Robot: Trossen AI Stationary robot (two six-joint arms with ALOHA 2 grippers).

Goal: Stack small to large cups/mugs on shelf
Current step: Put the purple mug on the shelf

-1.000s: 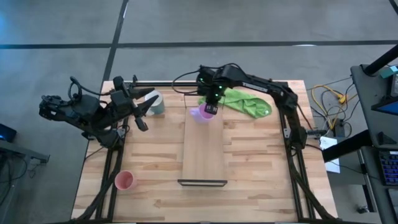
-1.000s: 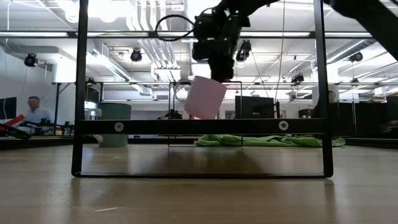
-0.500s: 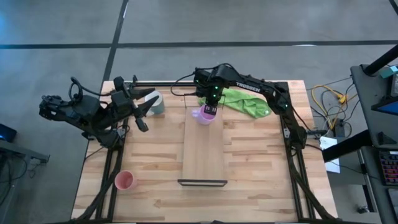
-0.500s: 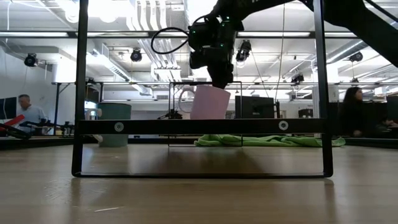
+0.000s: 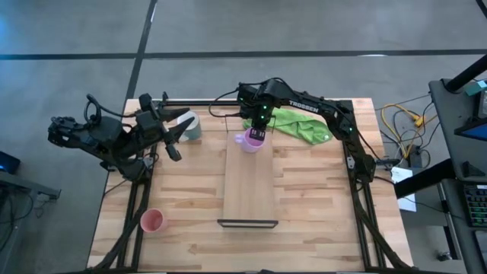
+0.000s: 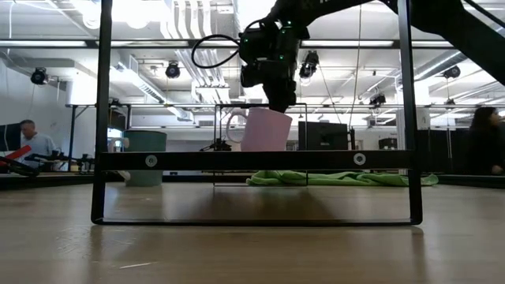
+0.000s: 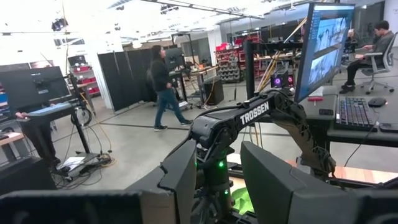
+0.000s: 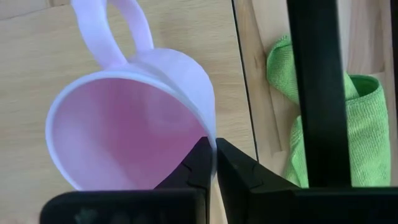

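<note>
The lilac-purple mug (image 5: 246, 141) stands upright over the far end of the light-wood shelf (image 5: 249, 190), and my right gripper (image 5: 258, 135) is shut on it from above. In the low view the shelf's frame bar (image 6: 252, 160) hides the base of the mug (image 6: 264, 130), so I cannot tell if it rests on the board. My left gripper (image 5: 173, 140) is open and empty at the far left, beside the white-grey mug (image 5: 189, 125), which stands on the table. The salmon-pink cup (image 5: 153, 221) stands at the near left. My right gripper pinches the mug's rim wall (image 8: 210, 138) on the side roughly opposite the handle (image 8: 124, 31). One finger (image 8: 198, 167) is inside the mug and one (image 8: 236, 171) outside. The fingers come from above, pointing down. The mug sits upright, mouth up.
A green cloth (image 5: 304, 125) lies crumpled on the table at the far right of the shelf, close to the mug. The shelf runs from far to near down the table's middle, with a black frame at its near end (image 5: 248, 223). People are in the room behind.
My right gripper has gone a little down and toward the near edge over the shelf's far end. It has tipped the lilac mug from tilted to upright, then kept still. Its hold on the rim is unchanged.
</note>
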